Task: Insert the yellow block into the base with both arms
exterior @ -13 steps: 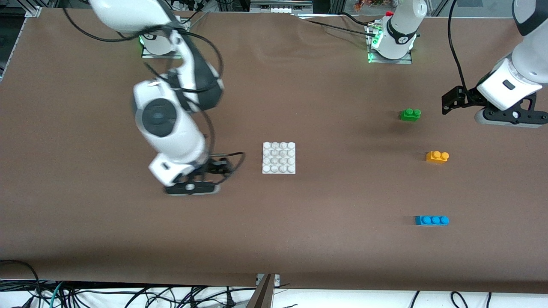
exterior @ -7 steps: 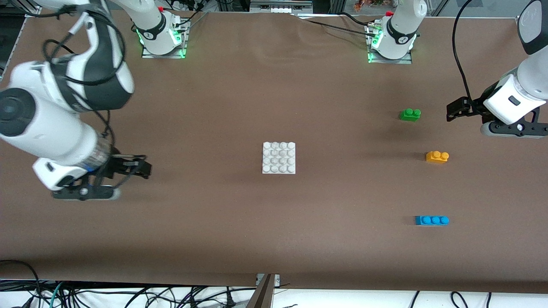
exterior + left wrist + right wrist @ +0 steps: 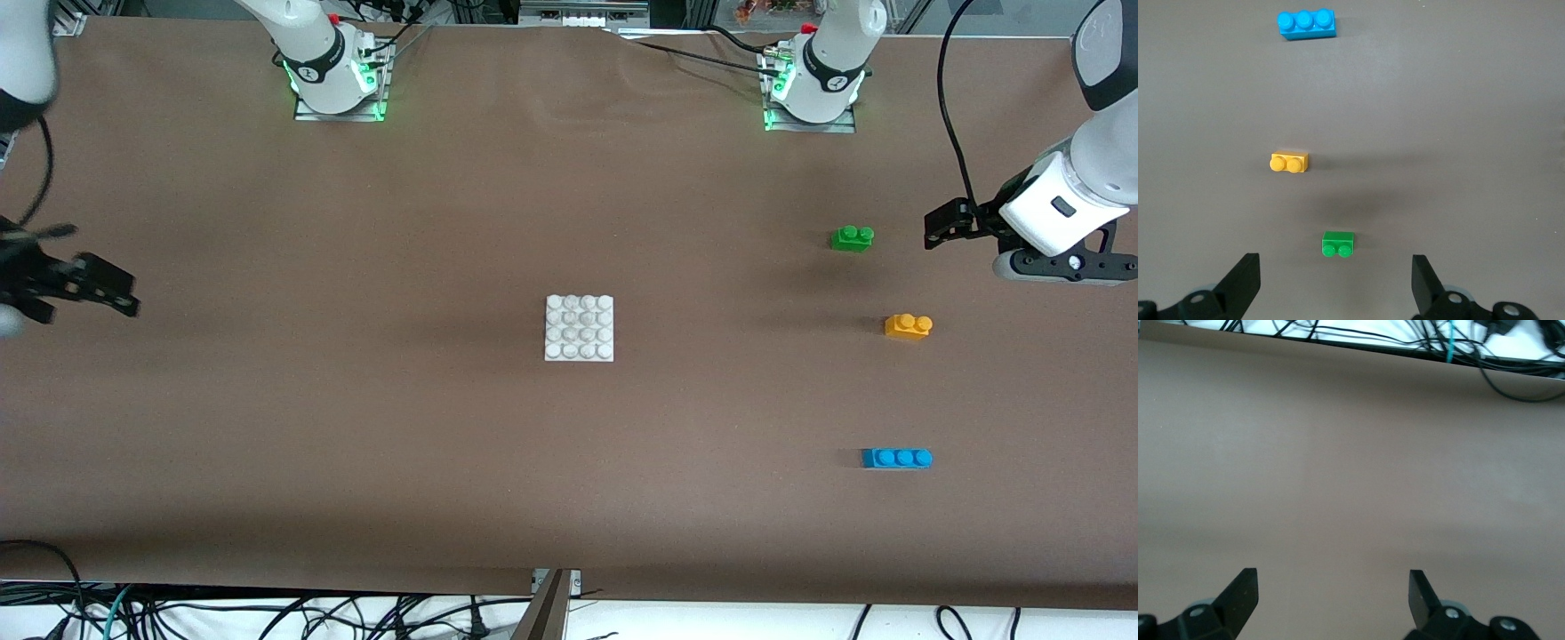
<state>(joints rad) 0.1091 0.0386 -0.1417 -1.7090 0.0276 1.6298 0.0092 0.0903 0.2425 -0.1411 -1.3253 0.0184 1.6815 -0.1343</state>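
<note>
right gripper (image 3: 89, 289) swung away to table end, fingers apart, empty | left gripper (image 3: 1335, 287) fingers apart, near green brick (image 3: 852, 237) | yellow block (image 3: 908, 326) close by, untouched | base (image 3: 579, 328) bare

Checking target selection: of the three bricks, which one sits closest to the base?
The green brick. The yellow block lies about level with the base; the green brick is farther from the front camera, the blue brick nearer to it.
</note>
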